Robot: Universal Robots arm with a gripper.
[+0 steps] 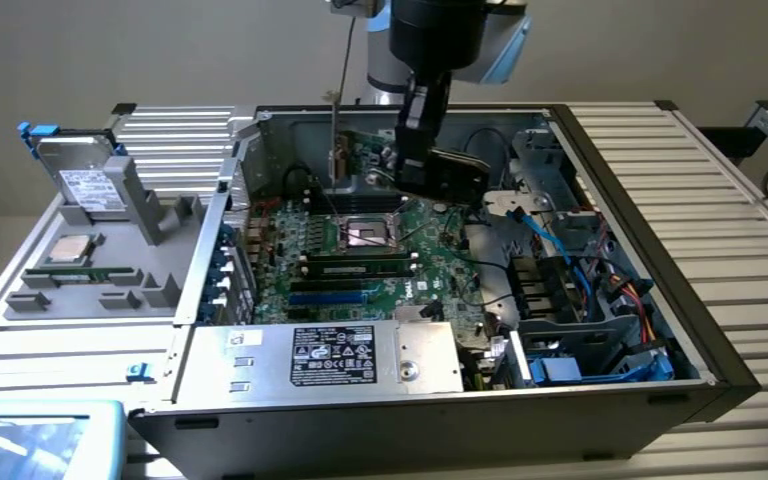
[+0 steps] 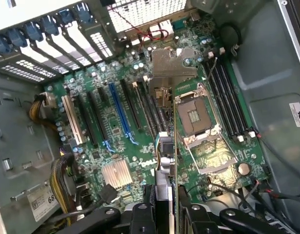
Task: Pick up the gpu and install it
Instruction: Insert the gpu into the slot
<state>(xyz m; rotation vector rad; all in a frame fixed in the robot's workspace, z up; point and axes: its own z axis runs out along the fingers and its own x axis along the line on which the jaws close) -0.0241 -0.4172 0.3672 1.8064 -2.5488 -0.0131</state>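
Observation:
The gpu [image 1: 454, 172] hangs in the air inside the open computer case, above the rear half of the green motherboard [image 1: 418, 285]. My gripper [image 1: 414, 165] is shut on it from above. In the wrist view the gpu [image 2: 165, 161] runs edge-on between my fingers [image 2: 142, 214], its silver end bracket [image 2: 171, 63] pointing toward the case's rear slot covers. It hovers over the motherboard [image 2: 110, 141], between the expansion slots [image 2: 119, 112] and the CPU socket [image 2: 196, 119], without touching either.
The case wall [image 1: 651, 300] encloses blue and orange cables and drive bays at the exterior view's right. A grey parts tray [image 1: 157, 285] at the exterior view's left holds a hard drive [image 1: 91, 185], a CPU [image 1: 71, 250] and a RAM stick [image 1: 84, 271]. The power supply [image 1: 337, 355] sits at the case's rear.

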